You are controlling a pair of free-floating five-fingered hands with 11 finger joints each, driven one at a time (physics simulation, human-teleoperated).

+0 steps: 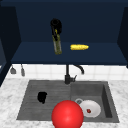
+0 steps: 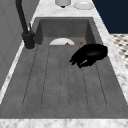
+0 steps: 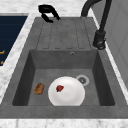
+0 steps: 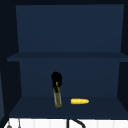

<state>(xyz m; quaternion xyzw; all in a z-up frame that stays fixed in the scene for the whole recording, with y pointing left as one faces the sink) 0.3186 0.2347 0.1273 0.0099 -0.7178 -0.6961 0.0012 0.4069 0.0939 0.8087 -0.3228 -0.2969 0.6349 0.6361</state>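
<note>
A bottle [image 1: 57, 45] is gripped at its top by the right hand [image 1: 56, 25], fingers curled round it, its base on the lower cabinet shelf [image 1: 105, 56] near the front edge, just left of a corn cob [image 1: 79, 47]. The left hand [image 1: 42, 97] hovers over the sink's drainboard [image 1: 32, 100], fingers loosely curled, holding nothing.

left hand [image 1: 42, 97]: matte black, human-like, slender tapering fingers, no arm or wrist attached
right hand [image 1: 56, 25]: same plain black, glossy rounded back, no markings or cables
</note>
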